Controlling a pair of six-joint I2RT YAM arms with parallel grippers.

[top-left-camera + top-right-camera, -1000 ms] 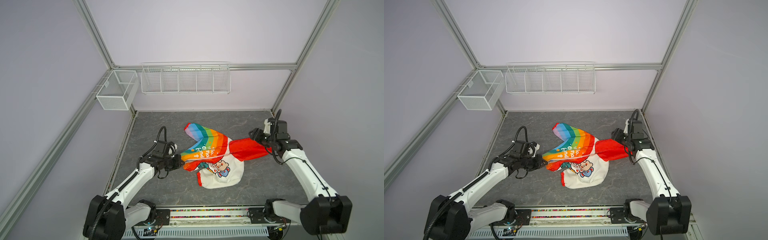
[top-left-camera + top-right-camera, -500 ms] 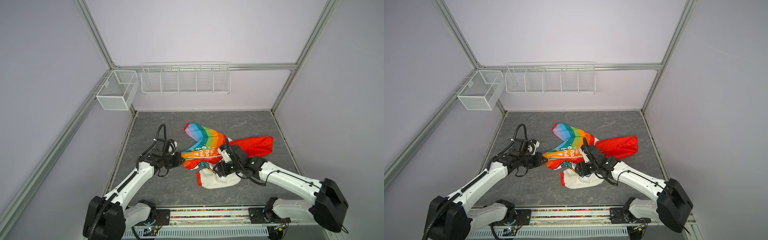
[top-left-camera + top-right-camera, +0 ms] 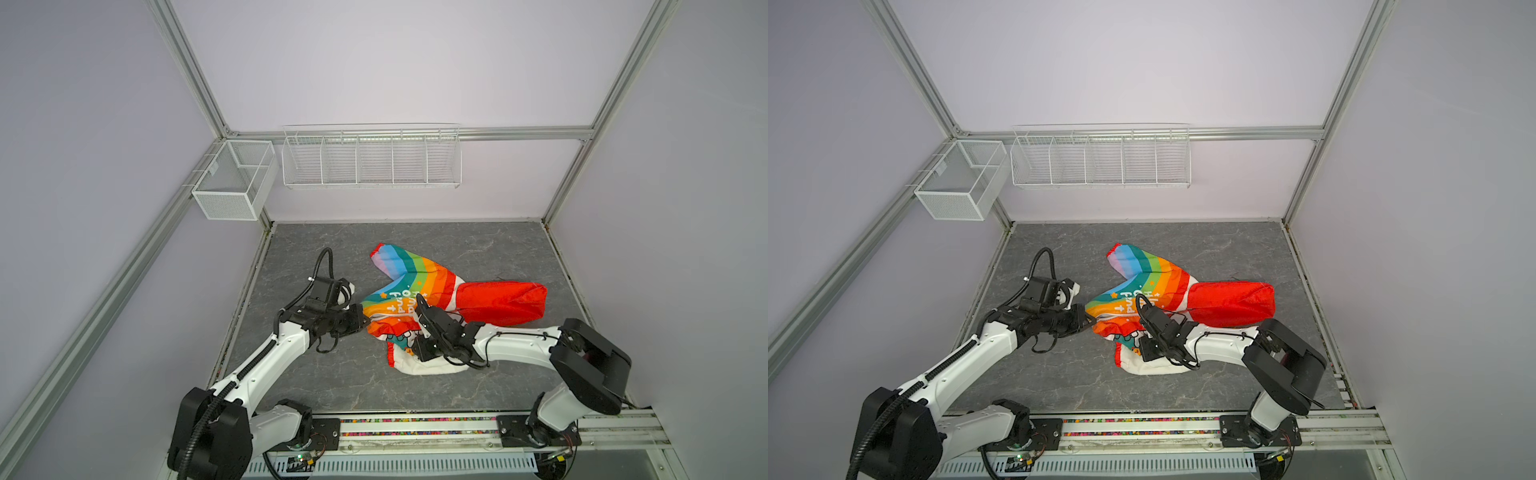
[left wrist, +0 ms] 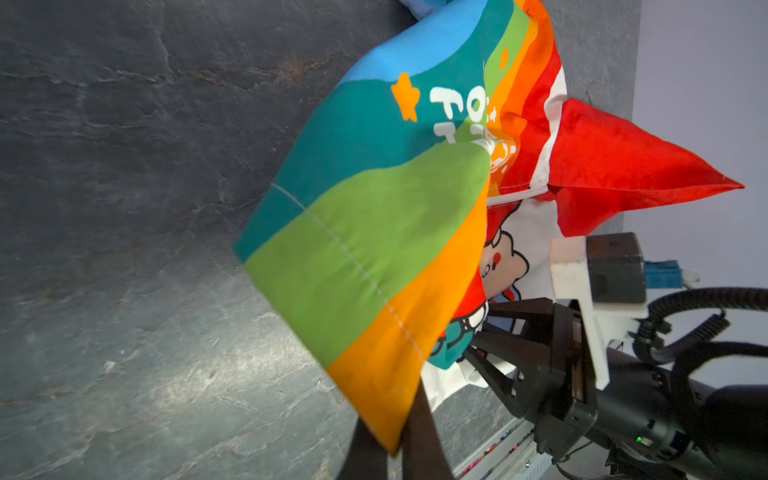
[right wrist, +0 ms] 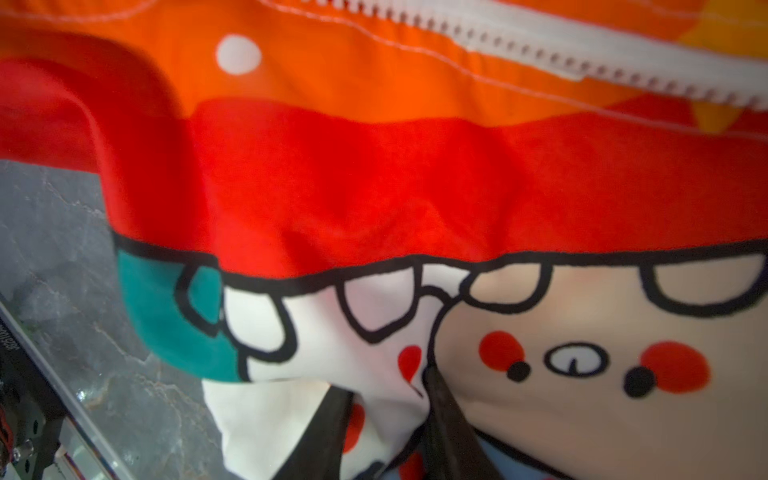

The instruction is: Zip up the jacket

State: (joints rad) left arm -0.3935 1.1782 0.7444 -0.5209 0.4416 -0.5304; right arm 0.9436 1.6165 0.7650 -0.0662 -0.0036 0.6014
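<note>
White zipper [image 5: 540, 54] lies just beyond the right end effector [image 5: 380, 399], grip unclear; left end effector [image 4: 392, 444] pinches the jacket [image 3: 415, 291] by its hem.

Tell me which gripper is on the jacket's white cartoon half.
The right gripper: its fingers straddle a fold of the white cartoon half of the jacket. The left gripper pinches the rainbow half's corner instead.
</note>
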